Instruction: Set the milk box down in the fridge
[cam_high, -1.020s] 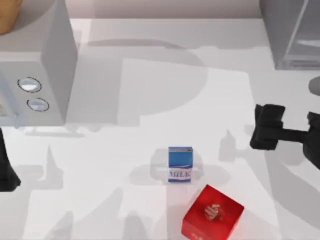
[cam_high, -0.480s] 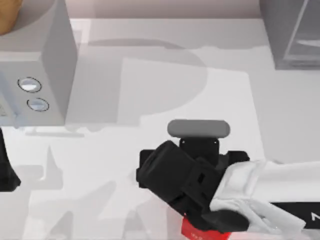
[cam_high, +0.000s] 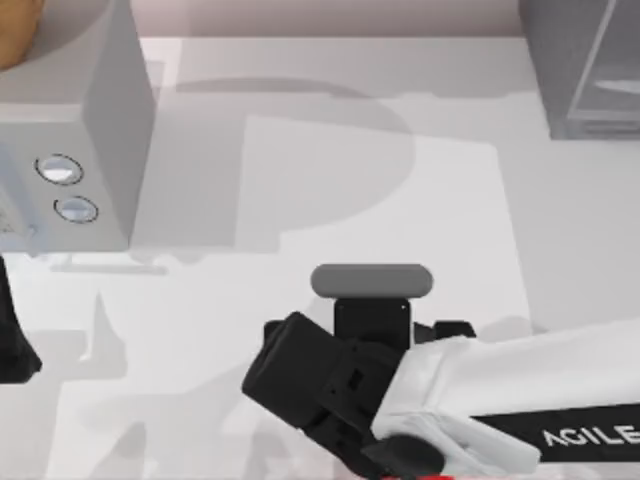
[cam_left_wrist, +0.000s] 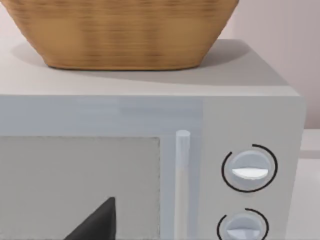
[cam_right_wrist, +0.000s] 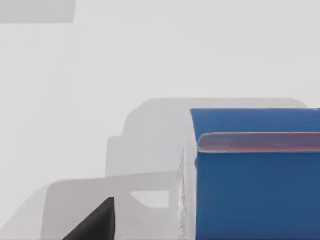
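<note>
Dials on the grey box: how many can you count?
2. Upper dial and lower dial sit stacked on the box's front, at the table's left; also visible from above.

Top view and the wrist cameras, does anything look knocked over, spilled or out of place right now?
Nothing stands out. The milk box stands upright on the table beneath the right arm. The basket sits squarely on the grey box with two dials, and the fridge looks undisturbed at the far right.
</note>
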